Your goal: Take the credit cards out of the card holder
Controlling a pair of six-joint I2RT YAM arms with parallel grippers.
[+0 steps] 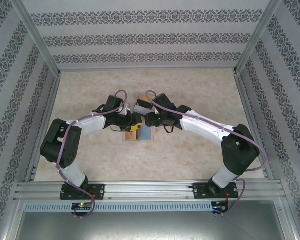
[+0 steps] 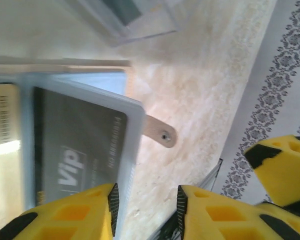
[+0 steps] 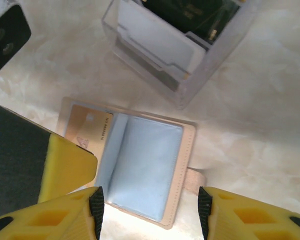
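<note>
Open card holder flat on surface. L fingers apart, empty, beside dark VIP card; R fingers spread wide above holder, empty.

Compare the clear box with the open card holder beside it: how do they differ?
The clear box is see-through and deep-walled; the card holder is a flat tan-edged folder with pale blue sleeves. Cards stand on edge in the clear box; the card holder lies open, a gold card flat in one sleeve. The card holder has a snap tab; the clear box shows none. Both hold cards.
</note>
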